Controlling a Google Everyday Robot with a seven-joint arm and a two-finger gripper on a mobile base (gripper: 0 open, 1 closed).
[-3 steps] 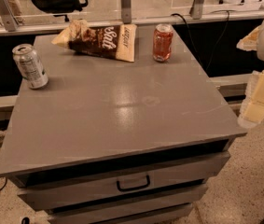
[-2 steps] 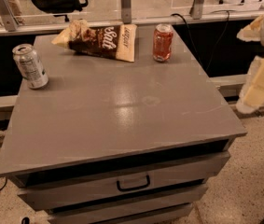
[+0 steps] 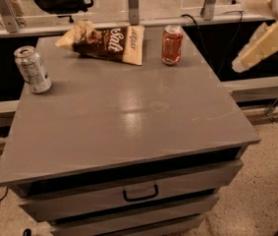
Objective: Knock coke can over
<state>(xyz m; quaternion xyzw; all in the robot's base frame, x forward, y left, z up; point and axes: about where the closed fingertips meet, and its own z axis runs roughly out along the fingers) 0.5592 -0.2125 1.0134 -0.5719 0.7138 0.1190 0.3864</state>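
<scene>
Your gripper (image 3: 250,54) has gone up since a second ago. It hangs past the right side of the table (image 3: 128,132). It is open. The coke can (image 3: 172,44) stands upright near the back edge, beside the chip bag (image 3: 106,43).

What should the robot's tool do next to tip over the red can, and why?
Probably move the tool left, toward the coke can. The tool hangs in the air past the right side of the table, well apart from the can. The can stands upright near the back edge, so nothing has pushed it yet. A chip bag lies just to its left.
</scene>
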